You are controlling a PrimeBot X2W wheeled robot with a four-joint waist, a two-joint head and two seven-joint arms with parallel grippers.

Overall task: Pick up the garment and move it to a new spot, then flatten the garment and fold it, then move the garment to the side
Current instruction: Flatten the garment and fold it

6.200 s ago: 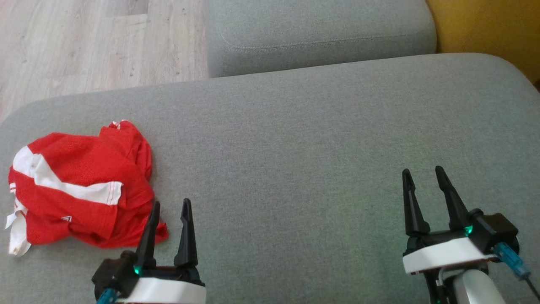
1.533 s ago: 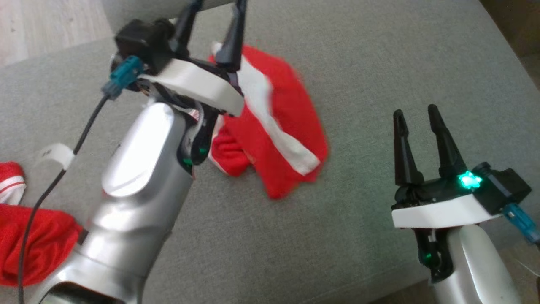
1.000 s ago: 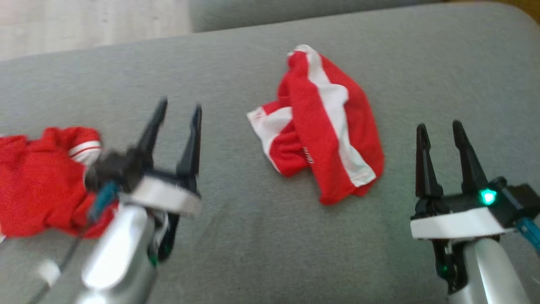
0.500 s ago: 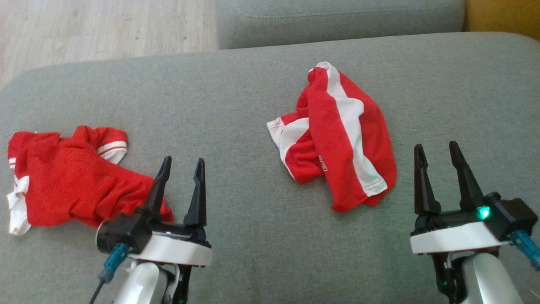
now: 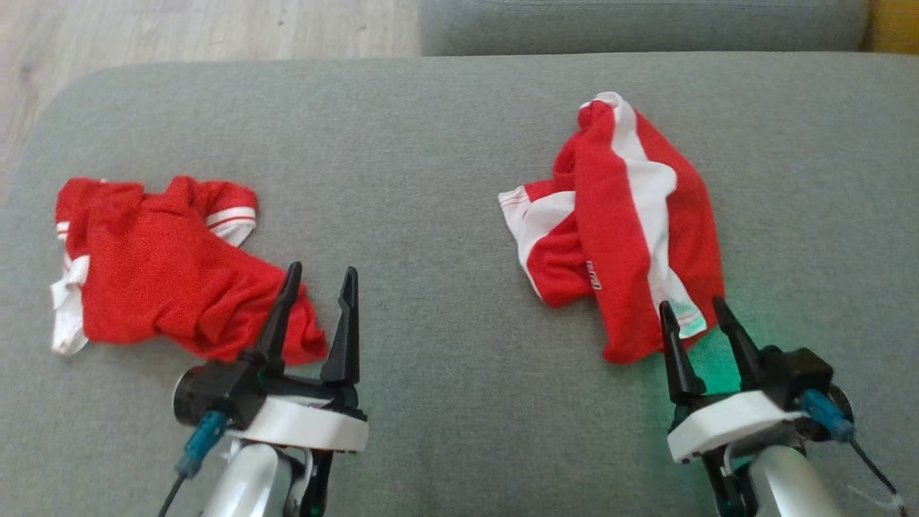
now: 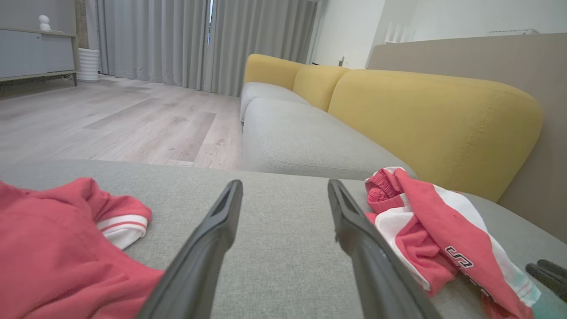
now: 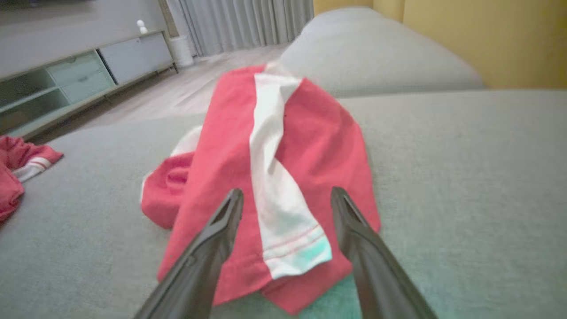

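The garment [image 5: 617, 215], red with broad white stripes, lies crumpled right of centre on the grey sofa cushion [image 5: 445, 179]. My right gripper [image 5: 691, 305] is open, its fingertips right at the garment's near hem. In the right wrist view the gripper [image 7: 287, 191] frames the white striped corner of the garment [image 7: 288, 133], low over the fabric. My left gripper [image 5: 322, 271] is open and empty near the cushion's front, beside a second red garment [image 5: 165, 280]. The left wrist view shows its fingers [image 6: 284, 182] spread over bare cushion, the garment [image 6: 425, 221] off to their right.
The second red garment [image 6: 53, 248] with white cuffs covers the cushion's left part. Another grey seat cushion [image 5: 639, 25] lies beyond, with a yellow backrest [image 6: 425, 115] alongside. Wooden floor [image 5: 179, 29] runs past the cushion's far left edge.
The left arm has drawn back from the garment to the cushion's front. The head view has shifted, and the right gripper has come in to the garment's near hem.
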